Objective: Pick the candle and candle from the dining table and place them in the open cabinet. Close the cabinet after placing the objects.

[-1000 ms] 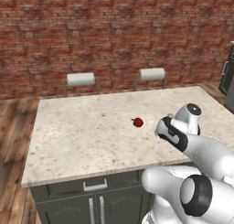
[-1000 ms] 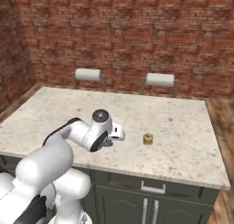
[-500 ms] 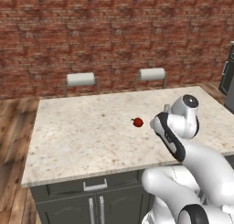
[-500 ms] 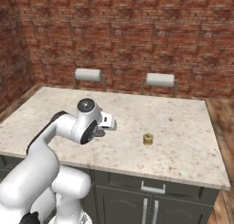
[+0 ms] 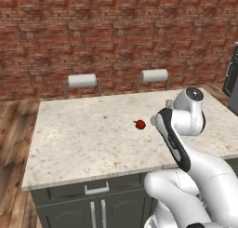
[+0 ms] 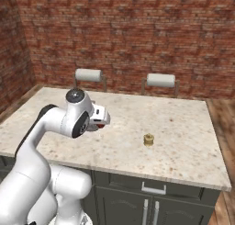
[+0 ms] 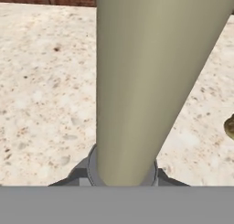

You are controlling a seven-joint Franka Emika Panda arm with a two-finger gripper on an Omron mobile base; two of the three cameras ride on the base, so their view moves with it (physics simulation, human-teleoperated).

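I'm carrying the stick candle [image 7: 146, 81], end effector [image 6: 103, 120] pinching it above the desk [image 5: 83, 143]. Squat candle [image 6: 148, 139] sitting at 3 o'clock of it. I'm keeping it upright, swinging slowly toward the cabinet.

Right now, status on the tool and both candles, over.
Tool shut on the stick candle, lifted off the dining table. Squat candle on the tabletop, untouched. Red fruit beside the arm, not in the way.

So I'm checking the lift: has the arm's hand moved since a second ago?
Yes. In the right base view the hand has risen off the dining table, away from the squat candle.
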